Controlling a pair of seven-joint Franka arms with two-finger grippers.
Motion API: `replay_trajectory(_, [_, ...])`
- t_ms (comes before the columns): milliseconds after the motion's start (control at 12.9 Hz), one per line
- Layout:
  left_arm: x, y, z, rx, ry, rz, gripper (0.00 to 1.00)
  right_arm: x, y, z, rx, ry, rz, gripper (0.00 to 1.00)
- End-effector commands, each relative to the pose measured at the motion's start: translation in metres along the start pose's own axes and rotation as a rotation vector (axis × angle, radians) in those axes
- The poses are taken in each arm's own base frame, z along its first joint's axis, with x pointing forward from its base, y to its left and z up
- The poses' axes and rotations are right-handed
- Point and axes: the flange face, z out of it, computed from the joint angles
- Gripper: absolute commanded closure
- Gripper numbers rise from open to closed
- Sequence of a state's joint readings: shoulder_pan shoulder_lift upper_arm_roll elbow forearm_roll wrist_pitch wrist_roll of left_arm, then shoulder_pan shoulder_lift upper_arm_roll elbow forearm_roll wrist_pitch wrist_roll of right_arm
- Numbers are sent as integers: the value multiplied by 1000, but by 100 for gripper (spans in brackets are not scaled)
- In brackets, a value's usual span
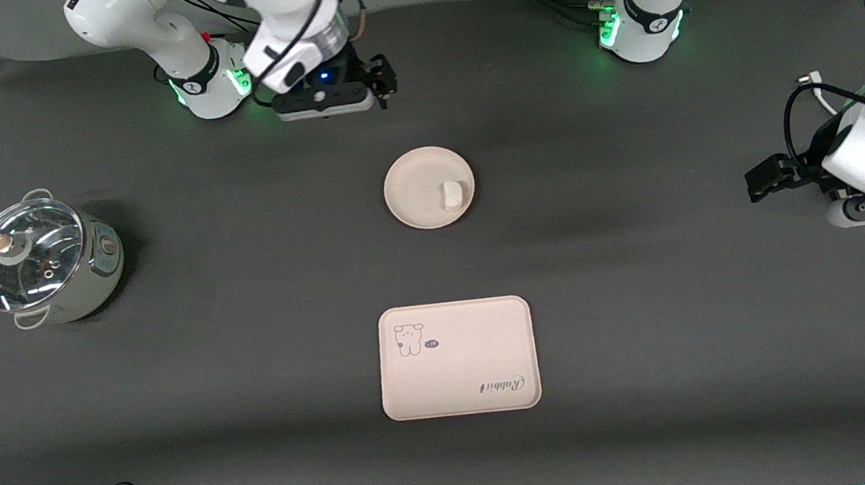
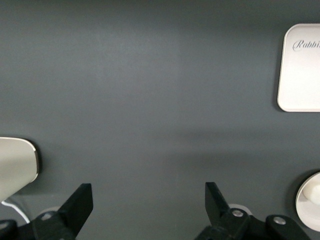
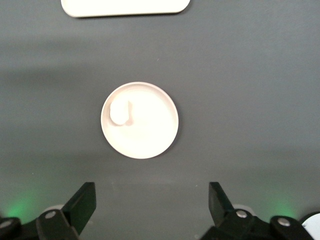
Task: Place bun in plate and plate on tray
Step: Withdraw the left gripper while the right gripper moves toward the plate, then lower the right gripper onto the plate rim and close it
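The bun (image 1: 451,194) lies in the plate (image 1: 415,196), close to the rim on the left arm's side. Bare table surrounds the plate; the tray (image 1: 484,353) lies nearer the camera, well apart. The right gripper (image 1: 381,79) hangs spread open near its base. The left gripper (image 1: 765,179), also open, waits at its table end. A lidded pot (image 1: 41,263) stands at the right arm's end.
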State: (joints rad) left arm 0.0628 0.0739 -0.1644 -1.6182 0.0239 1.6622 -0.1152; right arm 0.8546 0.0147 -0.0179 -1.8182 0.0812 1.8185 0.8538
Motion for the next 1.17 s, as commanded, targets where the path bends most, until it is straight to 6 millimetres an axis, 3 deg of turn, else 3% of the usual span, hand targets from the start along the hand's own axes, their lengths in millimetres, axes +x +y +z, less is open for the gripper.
replay_trajectory(0, [-43, -4, -10, 34, -25, 16, 0, 7, -5, 19, 1, -18, 14, 0])
replay_trajectory(155, [-43, -22, -11, 14, -34, -17, 0, 3, 2, 53, 11, -4, 16, 0])
replay_trajectory(388, [-44, -19, -15, 19, -26, -9, 0, -8, 33, 105, 75, 59, 27, 0])
replay_trajectory(777, [-40, -21, -16, 15, -46, -11, 0, -22, 77, 213, 176, 160, 20, 0])
replay_trajectory(1087, [-38, -20, -19, 12, -30, -9, 0, -15, 81, 283, 193, 173, 73, 0])
